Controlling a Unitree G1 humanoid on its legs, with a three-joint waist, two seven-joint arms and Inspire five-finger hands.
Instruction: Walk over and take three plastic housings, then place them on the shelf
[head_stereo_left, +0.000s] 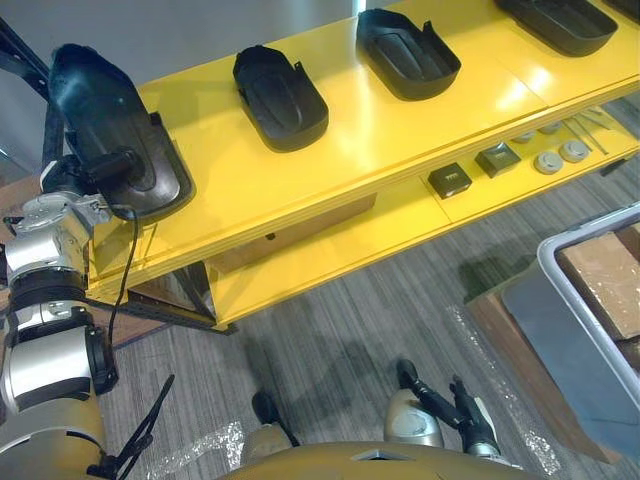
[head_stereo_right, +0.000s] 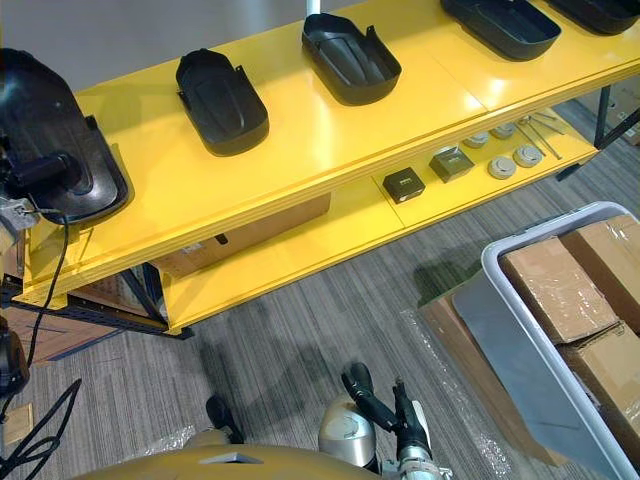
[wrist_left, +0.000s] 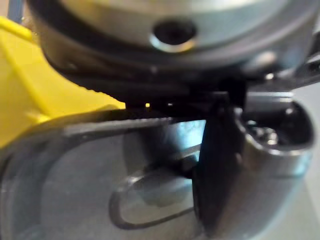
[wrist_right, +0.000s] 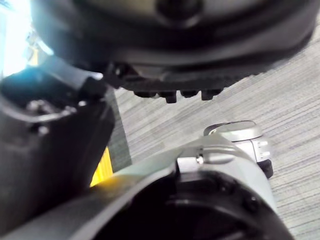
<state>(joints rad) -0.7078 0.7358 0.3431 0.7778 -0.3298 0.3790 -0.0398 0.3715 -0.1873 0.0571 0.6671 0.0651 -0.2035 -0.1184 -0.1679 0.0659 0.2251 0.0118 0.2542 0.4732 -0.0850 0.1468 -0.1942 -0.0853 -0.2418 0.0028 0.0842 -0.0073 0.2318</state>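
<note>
Black plastic housing (head_stereo_left: 105, 110) gripped in my left hand (head_stereo_left: 106, 163), end of the yellow shelf (head_stereo_left: 400, 130) (other housings (head_stereo_left: 280, 97) beside), right hand (head_stereo_left: 445, 400) relaxed.

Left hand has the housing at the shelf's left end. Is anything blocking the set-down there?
Nothing visible. The housing in the left hand is at a bare stretch of the yellow shelf top; the nearest placed housing lies apart, to its right.

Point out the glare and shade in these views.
Left eye view: lamp glare on the yellow shelf, box beneath it in shade. Right wrist view: white glare at one corner. Left wrist view: pale sheen on the housing in the left hand.
</note>
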